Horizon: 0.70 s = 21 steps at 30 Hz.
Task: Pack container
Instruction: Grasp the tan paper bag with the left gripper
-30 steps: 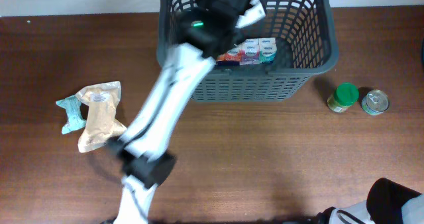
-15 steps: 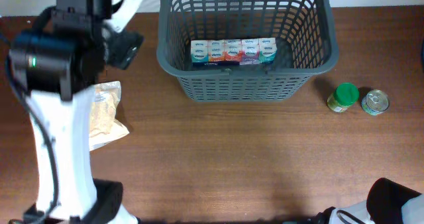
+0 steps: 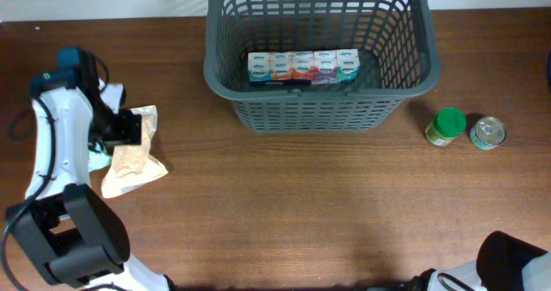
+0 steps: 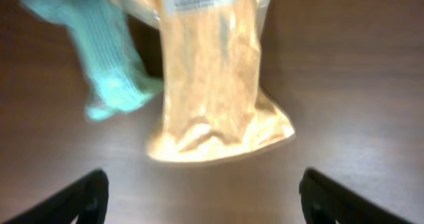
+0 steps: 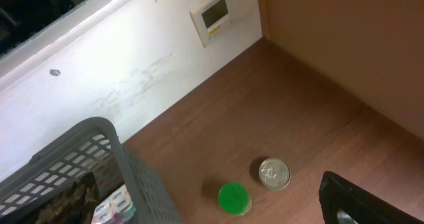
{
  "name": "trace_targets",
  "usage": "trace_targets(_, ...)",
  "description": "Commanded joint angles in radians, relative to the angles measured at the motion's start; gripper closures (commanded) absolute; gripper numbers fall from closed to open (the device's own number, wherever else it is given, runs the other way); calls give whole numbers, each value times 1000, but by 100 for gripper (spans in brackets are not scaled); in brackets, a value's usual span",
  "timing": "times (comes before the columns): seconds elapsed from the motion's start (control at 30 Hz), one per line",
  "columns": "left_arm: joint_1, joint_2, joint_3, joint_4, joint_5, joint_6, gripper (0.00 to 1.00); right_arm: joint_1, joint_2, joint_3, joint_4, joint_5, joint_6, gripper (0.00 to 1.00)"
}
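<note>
The dark grey basket (image 3: 318,110) stands at the back middle of the table, with a row of small colourful cartons (image 3: 303,65) on its floor. My left gripper (image 3: 127,127) is open and empty, low over the top end of a tan bag (image 3: 131,160). In the left wrist view the tan bag (image 4: 212,85) and a teal packet (image 4: 109,58) lie just ahead of the spread fingers (image 4: 212,201). My right gripper (image 5: 199,194) is open and empty, high above the table right of the basket (image 5: 93,158).
A green-lidded jar (image 3: 446,126) and a tin can (image 3: 487,133) stand right of the basket, and both show in the right wrist view (image 5: 233,197) (image 5: 273,173). The right arm's base (image 3: 512,256) is at the front right corner. A white wall borders the table's far edge.
My left arm has swung from over the basket to the left side of the table and come down over the tan bag. The cartons stay in the basket.
</note>
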Motion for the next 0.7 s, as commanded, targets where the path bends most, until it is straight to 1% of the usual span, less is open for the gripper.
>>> trace_targets(0.0, 10, 4, -124, 122, 54, -32, 16, -8, 4, 3, 3, 5, 8, 1)
trace_targets(0.13, 10, 34, -170, 214, 47, -44, 16, -8, 4, 3, 3, 5, 8, 1)
trace_targets(0.23, 11, 69, -173, 253, 4, -70, 16, -8, 4, 3, 3, 5, 8, 1)
trace_targets(0.4, 11, 121, -173, 318, 1, -73, 17, -8, 4, 3, 3, 5, 8, 1)
trace_targets(0.6, 11, 197, -173, 365, 1, -162, 17, -8, 4, 3, 3, 5, 8, 1)
trace_targets(0.67, 11, 220, -173, 372, 2, -171, 17, -8, 4, 3, 3, 5, 8, 1)
